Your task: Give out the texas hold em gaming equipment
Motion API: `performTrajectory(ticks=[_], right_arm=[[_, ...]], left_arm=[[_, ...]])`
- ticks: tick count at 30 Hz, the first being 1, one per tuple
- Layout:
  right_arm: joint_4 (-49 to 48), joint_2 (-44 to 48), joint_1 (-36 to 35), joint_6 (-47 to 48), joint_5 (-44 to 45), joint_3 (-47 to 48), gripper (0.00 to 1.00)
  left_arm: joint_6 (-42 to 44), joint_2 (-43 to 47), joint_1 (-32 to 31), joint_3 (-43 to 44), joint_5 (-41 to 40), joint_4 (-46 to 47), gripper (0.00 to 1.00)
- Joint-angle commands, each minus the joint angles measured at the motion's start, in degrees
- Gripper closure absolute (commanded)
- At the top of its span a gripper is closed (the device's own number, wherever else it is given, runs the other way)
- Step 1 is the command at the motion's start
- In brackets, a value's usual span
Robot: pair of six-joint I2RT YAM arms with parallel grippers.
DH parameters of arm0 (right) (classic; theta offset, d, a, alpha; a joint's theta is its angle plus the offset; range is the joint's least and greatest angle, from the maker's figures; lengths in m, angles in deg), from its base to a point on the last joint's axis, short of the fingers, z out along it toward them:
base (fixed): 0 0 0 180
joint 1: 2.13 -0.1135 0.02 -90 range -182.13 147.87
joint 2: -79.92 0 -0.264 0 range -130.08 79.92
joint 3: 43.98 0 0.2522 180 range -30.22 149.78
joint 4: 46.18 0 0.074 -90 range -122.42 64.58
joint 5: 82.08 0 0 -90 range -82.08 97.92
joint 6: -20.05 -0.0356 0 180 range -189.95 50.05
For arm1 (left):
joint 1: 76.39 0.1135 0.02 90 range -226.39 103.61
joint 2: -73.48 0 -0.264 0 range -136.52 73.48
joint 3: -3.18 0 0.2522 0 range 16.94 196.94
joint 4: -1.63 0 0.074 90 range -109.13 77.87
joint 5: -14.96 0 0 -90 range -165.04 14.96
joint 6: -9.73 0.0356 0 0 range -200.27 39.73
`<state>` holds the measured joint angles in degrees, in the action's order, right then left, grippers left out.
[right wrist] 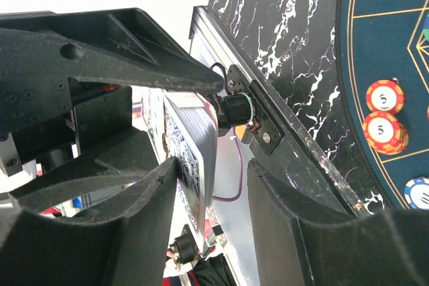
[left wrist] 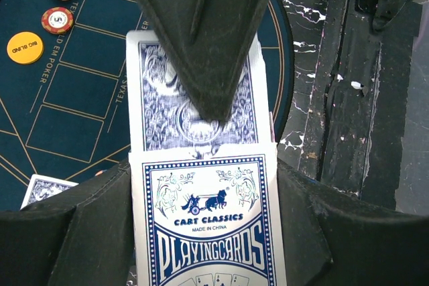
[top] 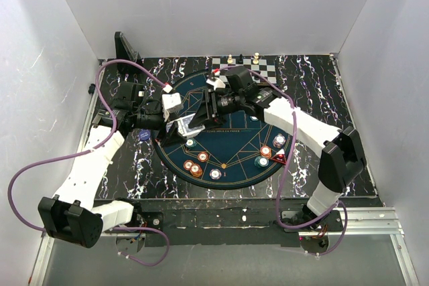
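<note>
A black marbled table [top: 322, 92] fills the floor of a white-walled enclosure. On it lies a round dark-blue mat [top: 231, 159] with gold lines. At the far edge sits a black-and-white chessboard [top: 258, 65] with a few pieces standing on it.

Two white arms reach in from the near edge and meet above the left part of the mat. The left gripper [top: 184, 127] is closed on a deck of playing cards [left wrist: 201, 232]; the left wrist view shows the printed card box face between its fingers, with a blue-patterned card back [left wrist: 157, 115] sticking out beyond it. The right gripper [top: 218, 105] sits just beside that deck. In the right wrist view its jaws stand partly apart, with the edge of the deck [right wrist: 194, 159] near one finger; whether they touch cannot be told.

Poker chips rest on the mat: orange ones [top: 195, 168] near the front left, and a red-and-white chip [top: 266, 151] toward the right. A yellow disc [left wrist: 25, 47] marked "big blind" lies on the mat. A single card [left wrist: 45, 189] lies face down nearby.
</note>
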<state>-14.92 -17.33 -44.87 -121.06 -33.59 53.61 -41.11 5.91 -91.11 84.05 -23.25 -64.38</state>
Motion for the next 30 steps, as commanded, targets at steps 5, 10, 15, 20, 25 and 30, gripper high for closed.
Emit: performTrajectory(ticks=[5, 10, 15, 20, 25, 30], right_arm=[[-1.9, 5.8, 2.8, -0.7, 0.5, -5.6, 0.48], [-1.5, 6.8, 3.5, -0.5, 0.3, -6.3, 0.49], [-1.0, 8.7, 4.8, -0.4, 0.1, -6.8, 0.55], [1.0, 10.2, 5.1, 0.0, 0.2, -5.7, 0.65], [3.0, 11.5, 6.4, 0.8, 0.1, -6.0, 0.67], [2.6, 13.2, 8.5, 0.0, -1.2, -7.2, 0.70]], left_arm=[[-1.1, 2.0, 0.2, 2.1, 2.9, 2.1, 1.00], [-1.5, 2.0, 0.4, 2.3, 2.9, 2.3, 1.00], [-1.5, 2.2, 0.2, 1.7, 2.7, 2.4, 1.00], [-1.5, 2.0, 0.2, 1.8, 2.8, 2.6, 1.00], [-1.5, 2.3, 0.2, 1.8, 2.8, 2.6, 1.00], [-1.5, 2.8, 0.4, 1.4, 2.7, 2.7, 1.00]])
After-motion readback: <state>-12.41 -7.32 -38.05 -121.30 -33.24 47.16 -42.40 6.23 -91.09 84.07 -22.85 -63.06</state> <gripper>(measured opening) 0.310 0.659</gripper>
